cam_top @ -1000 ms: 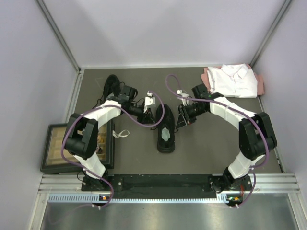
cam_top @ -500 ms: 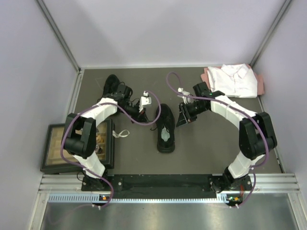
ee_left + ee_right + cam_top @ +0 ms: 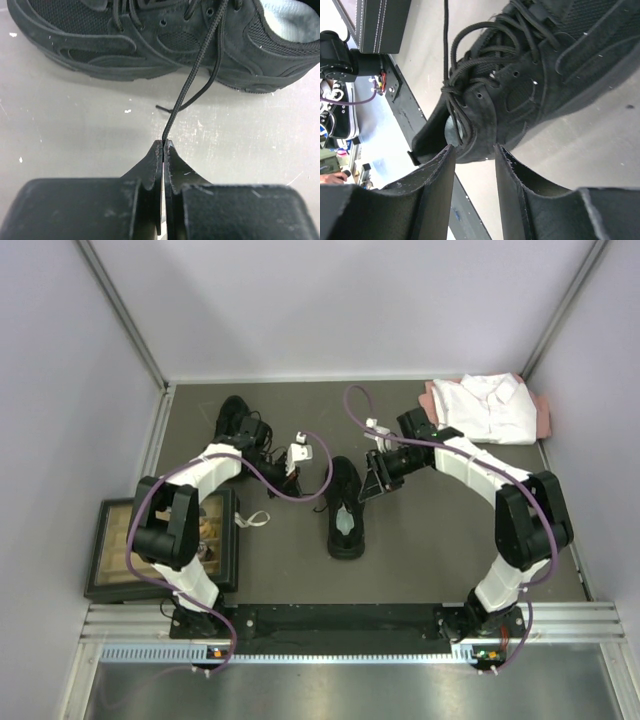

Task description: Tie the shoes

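One black shoe (image 3: 345,510) with a pale grey insole lies mid-table, toe pointing away from me. The other shoe (image 3: 234,418) lies at the back left. My left gripper (image 3: 300,472) sits just left of the middle shoe, shut on a thin black lace (image 3: 195,65) that runs taut from its tips (image 3: 164,144) up to the shoe's eyelets (image 3: 150,45). On the shoe's right side my right gripper (image 3: 368,490) stands open, its fingers (image 3: 474,150) held apart just short of the shoe's collar (image 3: 540,75) and the tangled laces (image 3: 465,65). Nothing sits between them.
A folded white shirt (image 3: 490,408) lies on a pink cloth at the back right. A black tray (image 3: 120,550) sits at the left edge, with a white strip (image 3: 252,520) beside it. Grey walls close off the back and both sides.
My left gripper has shut on the lace and drawn back to the left, pulling it taut. My right gripper has opened wider and stayed beside the shoe.
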### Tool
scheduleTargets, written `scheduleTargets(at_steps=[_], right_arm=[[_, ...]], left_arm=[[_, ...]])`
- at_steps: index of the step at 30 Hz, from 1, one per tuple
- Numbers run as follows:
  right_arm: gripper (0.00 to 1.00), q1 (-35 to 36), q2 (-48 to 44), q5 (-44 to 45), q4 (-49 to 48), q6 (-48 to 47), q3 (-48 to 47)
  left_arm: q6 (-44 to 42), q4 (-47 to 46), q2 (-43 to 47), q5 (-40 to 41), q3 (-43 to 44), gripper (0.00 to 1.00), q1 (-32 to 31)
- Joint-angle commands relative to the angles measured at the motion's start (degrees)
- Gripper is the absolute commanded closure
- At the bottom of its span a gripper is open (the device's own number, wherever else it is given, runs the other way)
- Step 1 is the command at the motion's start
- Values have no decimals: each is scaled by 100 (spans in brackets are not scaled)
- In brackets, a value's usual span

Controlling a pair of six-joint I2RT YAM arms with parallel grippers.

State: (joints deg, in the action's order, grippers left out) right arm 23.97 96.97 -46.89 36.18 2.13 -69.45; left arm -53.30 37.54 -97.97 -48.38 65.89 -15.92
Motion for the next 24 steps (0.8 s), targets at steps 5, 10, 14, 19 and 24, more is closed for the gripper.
scheduleTargets(at_steps=[5, 10, 14, 19, 24], right_arm=[[62, 301, 199, -110, -445, 235, -323], [64, 337, 261, -101, -437, 244, -368], [78, 337, 209, -127, -367, 209, -306], [100, 328, -64, -39, -515, 331, -78], [100, 337, -222, 40, -849, 656, 63]], left_arm=[[-190, 263, 182, -14, -111, 100, 124], [11, 158, 208, -40, -225, 100, 160], [582, -219, 296, -250, -313, 100, 186], [3587, -2405, 691, -603, -611, 65, 142], [5819, -4078, 938, -208, -805, 37, -103]])
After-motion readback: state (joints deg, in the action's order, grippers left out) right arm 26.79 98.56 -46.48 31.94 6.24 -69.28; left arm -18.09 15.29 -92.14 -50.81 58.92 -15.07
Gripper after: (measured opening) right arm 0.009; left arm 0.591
